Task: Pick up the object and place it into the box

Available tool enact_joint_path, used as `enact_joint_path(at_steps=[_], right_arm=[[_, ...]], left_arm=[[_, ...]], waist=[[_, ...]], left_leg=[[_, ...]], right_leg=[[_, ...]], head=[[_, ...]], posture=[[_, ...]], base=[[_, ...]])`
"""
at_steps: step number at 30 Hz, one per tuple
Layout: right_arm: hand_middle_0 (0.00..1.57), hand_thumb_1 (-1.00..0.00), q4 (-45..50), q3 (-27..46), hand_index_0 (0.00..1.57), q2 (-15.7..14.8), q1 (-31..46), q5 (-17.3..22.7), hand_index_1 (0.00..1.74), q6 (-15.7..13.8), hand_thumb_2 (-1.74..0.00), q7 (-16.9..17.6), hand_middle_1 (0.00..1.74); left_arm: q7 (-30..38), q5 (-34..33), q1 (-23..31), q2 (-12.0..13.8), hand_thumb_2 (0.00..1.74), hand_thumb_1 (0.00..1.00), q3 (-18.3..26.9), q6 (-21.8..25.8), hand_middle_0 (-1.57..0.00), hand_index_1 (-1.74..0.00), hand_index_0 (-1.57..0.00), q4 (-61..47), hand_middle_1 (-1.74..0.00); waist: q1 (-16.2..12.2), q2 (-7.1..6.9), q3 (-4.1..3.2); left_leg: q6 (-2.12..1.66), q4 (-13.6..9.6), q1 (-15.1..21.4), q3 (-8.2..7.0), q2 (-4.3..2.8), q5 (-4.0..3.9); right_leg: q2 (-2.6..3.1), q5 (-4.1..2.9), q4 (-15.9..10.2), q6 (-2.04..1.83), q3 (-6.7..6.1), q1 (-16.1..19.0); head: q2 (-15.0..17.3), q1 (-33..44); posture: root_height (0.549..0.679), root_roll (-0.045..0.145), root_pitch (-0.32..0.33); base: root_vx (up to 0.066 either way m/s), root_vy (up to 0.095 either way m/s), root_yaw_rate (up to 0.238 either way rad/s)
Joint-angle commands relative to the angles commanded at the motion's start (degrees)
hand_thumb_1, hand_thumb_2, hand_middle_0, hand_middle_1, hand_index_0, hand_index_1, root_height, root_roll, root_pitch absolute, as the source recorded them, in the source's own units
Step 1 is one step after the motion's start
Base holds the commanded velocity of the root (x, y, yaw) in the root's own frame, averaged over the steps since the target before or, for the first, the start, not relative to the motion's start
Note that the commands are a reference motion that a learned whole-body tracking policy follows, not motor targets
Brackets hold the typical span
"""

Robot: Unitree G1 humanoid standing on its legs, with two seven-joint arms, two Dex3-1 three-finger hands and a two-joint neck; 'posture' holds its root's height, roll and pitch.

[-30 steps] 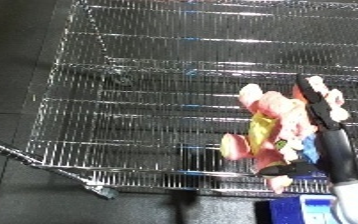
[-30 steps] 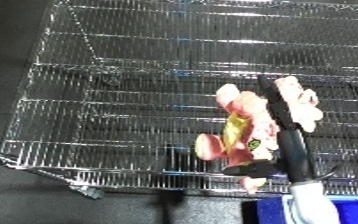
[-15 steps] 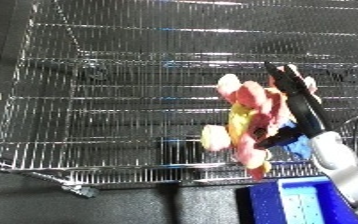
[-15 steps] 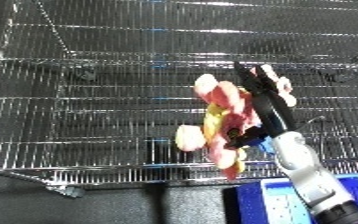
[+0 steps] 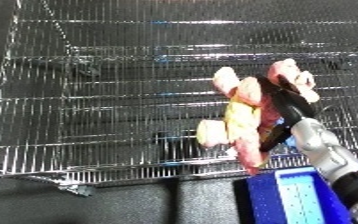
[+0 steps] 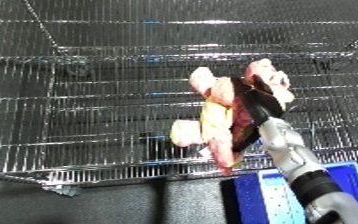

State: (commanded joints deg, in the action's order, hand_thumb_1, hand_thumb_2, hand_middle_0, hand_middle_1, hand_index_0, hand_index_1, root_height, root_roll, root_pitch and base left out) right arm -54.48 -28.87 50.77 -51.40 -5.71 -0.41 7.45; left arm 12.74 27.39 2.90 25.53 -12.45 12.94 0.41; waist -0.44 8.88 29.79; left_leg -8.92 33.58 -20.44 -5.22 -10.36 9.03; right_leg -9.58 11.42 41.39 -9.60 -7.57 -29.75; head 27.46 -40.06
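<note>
A pink and yellow plush toy [image 5: 239, 116] hangs in the air in front of a wire cart, with my right hand [image 5: 282, 102] shut on it from the right side. Its pink limbs stick out above and below the black fingers. Directly below my forearm, at the lower right edge, lies the blue bin [image 5: 300, 198], only partly in view. My left hand shows in neither view.
A large wire mesh cart [image 5: 113, 100] fills most of the scene, its front rail running across the lower part. A caster wheel [image 5: 76, 189] sits at its lower left on the dark floor.
The view has shifted right, so the cart sits differently in the picture. My right hand still holds the plush toy, which has risen a little and now hangs above the blue bin's edge.
</note>
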Motion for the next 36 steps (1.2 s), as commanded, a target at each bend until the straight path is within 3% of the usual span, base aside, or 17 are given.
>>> enact_joint_path(at_steps=[1,7,21,28,36], right_arm=[[0.0,0.0,-1.2,-0.6,0.0,-0.2,-0.5,-0.4,0.0,-0.1,0.0,-0.2,0.0],[0.47,-0.3,-4.3,-1.5,0.47,-1.2,-0.6,-1.2,0.52,-0.6,-0.52,-0.7,0.52],[1.57,-1.0,-0.6,0.7,1.57,-3.0,1.8,0.2,1.74,-1.1,-1.74,1.2,1.74],[1.57,-1.0,6.7,6.1,1.57,-1.1,4.5,4.8,1.74,-1.7,-1.74,4.5,1.74],[1.57,-1.0,18.9,16.5,1.57,-0.2,12.6,10.0,1.74,-3.8,-1.74,9.2,1.74]], left_arm=[[-0.1,0.1,0.1,0.0,1.74,1.0,0.0,0.0,-1.57,-1.74,-1.57,0.1,-1.74],[0.0,0.6,0.6,-0.6,1.74,1.0,0.6,0.0,-1.57,-1.74,-1.57,0.6,-1.74],[0.4,1.1,1.1,-0.8,1.74,1.0,1.8,0.4,-1.57,-1.74,-1.57,0.9,-1.74],[0.8,0.8,0.5,-0.3,1.74,1.0,2.1,0.5,-1.57,-1.74,-1.57,1.4,-1.74],[1.3,0.2,-0.7,-0.6,1.74,1.0,2.1,0.1,-1.57,-1.74,-1.57,2.5,-1.74]], waist=[[0.0,0.06,0.0],[0.0,0.01,0.0],[-0.3,-1.19,0.0],[-1.1,-2.01,0.0],[-2.6,-2.87,0.0]], left_leg=[[-0.03,0.0,0.0,0.03,0.01,-0.02],[-0.16,-0.3,-0.2,0.16,-0.28,-0.15],[-0.24,-0.5,0.3,0.17,-1.05,0.0],[-0.11,-0.2,0.7,0.12,-1.27,0.21],[0.24,0.6,1.2,-0.11,-1.35,0.67]], right_leg=[[0.01,0.01,0.0,0.03,0.02,0.0],[0.07,0.11,-0.3,0.07,0.36,0.2],[0.26,-0.1,-0.7,0.05,0.86,1.0],[0.0,-0.54,-0.9,-0.08,1.03,1.6],[-0.37,-1.18,-1.0,-0.3,0.86,2.3]], head=[[-0.1,-0.1],[-0.8,0.1],[-2.5,0.6],[-3.6,-0.5],[-5.6,-3.5]], posture=[[0.63,0.077,-0.01],[0.631,0.075,-0.007],[0.632,0.072,-0.014],[0.633,0.071,-0.024],[0.632,0.071,-0.039]], base=[[0.006,-0.008,0.016],[0.003,-0.018,0.017],[-0.009,-0.015,-0.011],[-0.025,-0.011,-0.021],[-0.035,0.001,-0.025]])
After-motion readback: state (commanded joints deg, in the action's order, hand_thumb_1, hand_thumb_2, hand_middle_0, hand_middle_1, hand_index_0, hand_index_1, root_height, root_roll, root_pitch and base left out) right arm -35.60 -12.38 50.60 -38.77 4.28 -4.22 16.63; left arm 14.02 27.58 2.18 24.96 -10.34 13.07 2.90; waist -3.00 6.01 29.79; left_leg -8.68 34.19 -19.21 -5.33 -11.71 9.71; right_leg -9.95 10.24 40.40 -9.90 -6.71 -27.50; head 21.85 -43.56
